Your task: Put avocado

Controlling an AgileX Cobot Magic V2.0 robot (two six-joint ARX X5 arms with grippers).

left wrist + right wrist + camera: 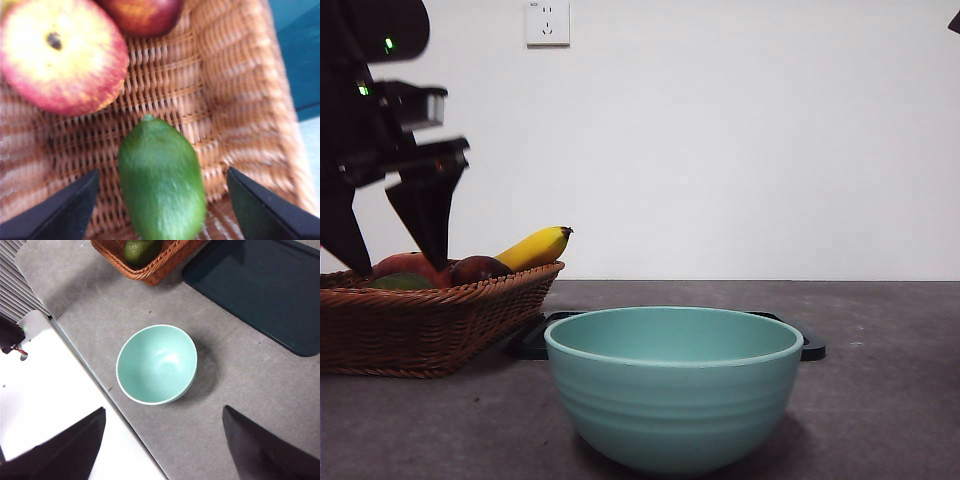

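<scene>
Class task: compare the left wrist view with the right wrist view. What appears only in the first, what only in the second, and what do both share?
Only the left wrist view shows the red-yellow apple, a darker red fruit, and the left gripper, jaws open around the avocado.

Only the right wrist view shows the empty mint-green ceramic bowl, the dark flat tray and the right gripper, open.

Both show the dull green oval avocado in the woven wicker basket.

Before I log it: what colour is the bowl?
Pale mint green, inside and out; the bowl shows best in the right wrist view.
</scene>
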